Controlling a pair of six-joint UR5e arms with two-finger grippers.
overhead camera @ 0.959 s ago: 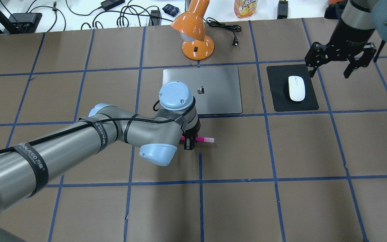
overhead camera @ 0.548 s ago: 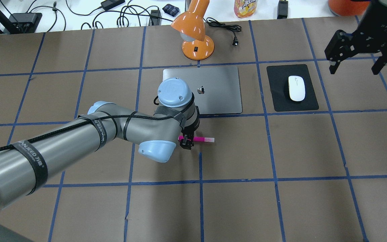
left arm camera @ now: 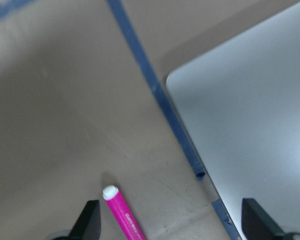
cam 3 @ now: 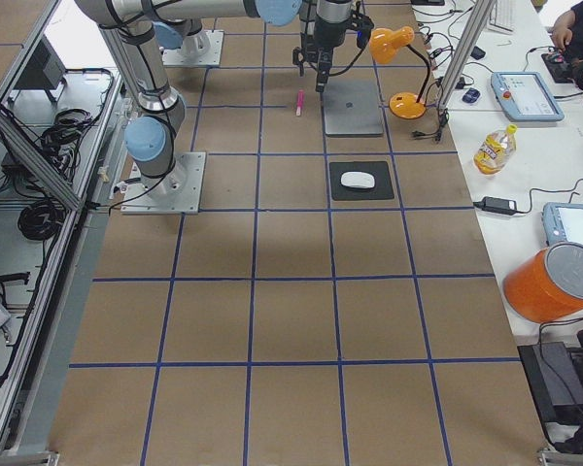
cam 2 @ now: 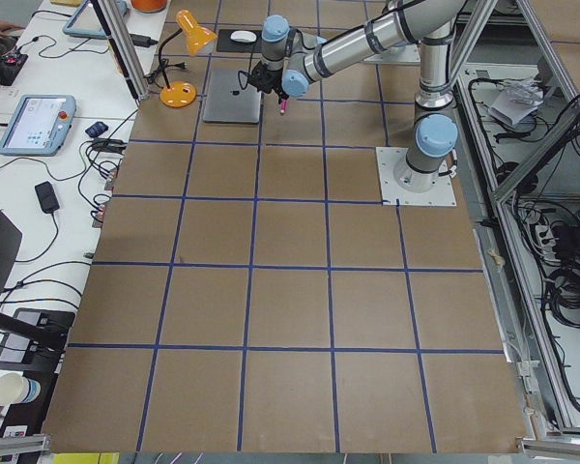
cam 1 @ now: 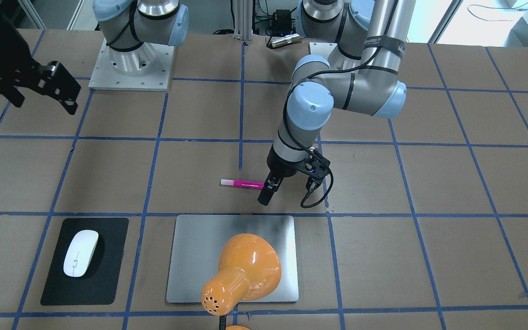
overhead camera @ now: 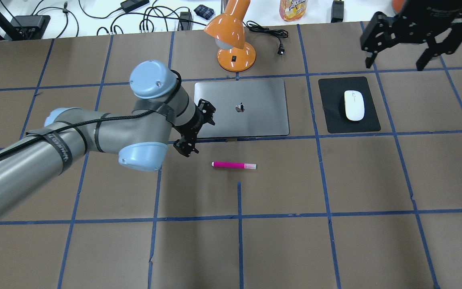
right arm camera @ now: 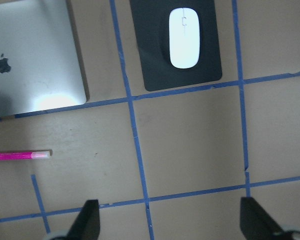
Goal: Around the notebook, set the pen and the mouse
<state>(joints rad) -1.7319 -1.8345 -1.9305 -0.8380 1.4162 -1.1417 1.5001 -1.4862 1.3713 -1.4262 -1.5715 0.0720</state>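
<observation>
The brown bench (overhead camera: 335, 241) carries the silver notebook (overhead camera: 255, 116) at its far middle, with a black mat (overhead camera: 335, 120) just to its right. The left claw (overhead camera: 199, 130) hovers over the notebook's near left corner, fingers spread wide and holding nothing. The right claw (overhead camera: 395, 60) hangs high beyond the mat's far right corner, likewise spread and empty. The white mouse (overhead camera: 353, 105) rests on the mat, and the pink pen (overhead camera: 234, 165) lies just near of the notebook's near edge, parallel to it and not touching. Both seem set beside the notebook, so the placing looks finished; the next move likely calls only for the arms to pull clear without brushing the pen
</observation>
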